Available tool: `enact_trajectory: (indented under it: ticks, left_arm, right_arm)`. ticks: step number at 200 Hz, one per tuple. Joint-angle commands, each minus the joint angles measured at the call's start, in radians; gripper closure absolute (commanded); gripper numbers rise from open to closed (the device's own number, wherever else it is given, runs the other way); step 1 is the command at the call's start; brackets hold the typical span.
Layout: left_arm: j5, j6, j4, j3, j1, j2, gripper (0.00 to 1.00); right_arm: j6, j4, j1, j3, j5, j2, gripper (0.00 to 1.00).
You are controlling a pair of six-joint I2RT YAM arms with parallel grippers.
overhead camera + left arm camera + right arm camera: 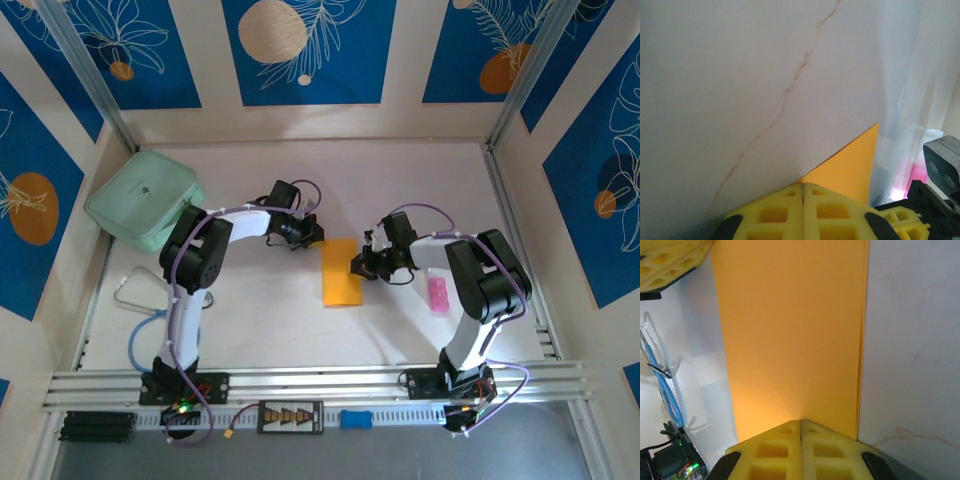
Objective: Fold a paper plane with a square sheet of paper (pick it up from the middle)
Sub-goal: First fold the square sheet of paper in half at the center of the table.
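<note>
The paper (342, 272) lies flat about mid-table as a folded rectangle, long edges running toward the far edge. My left gripper (312, 233) sits at its far left corner with the jaws fully closed. The left wrist view shows the fingers (785, 200) pressed together with nothing visible between them. The right gripper (357, 266) is at the paper's right edge, also closed. I can't tell whether either is pressing on the paper or just resting beside it.

My main worry is slip: thin paper on a smooth table (270, 320) could slide under a closed fingertip and skew the next crease. In the right wrist view the layers along the right edge look slightly offset, which would carry into later folds. The two grippers are also near each other, so a careless sweep could make them collide.

I can read no writing or brand anywhere.
</note>
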Motion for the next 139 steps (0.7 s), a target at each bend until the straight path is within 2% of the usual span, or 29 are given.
enact_trajectory:
  ticks: [1,104,139]
  left_arm:
    - [-0.157,-0.008,-0.022,0.029,0.042,0.056,1.0]
    - [-0.256,-0.062,-0.086,0.11,0.037,0.062,1.0]
    - [-0.323,0.025,-0.262,0.192,0.004,0.059,1.0]
  right_arm:
    - [-0.01,-0.119,0.002,-0.047,0.082,0.04,1.0]
    - [-0.016,-0.107,0.003,-0.052,0.061,0.041,1.0]
    - [-0.018,-0.097,0.003,-0.051,0.044,0.041,1.0]
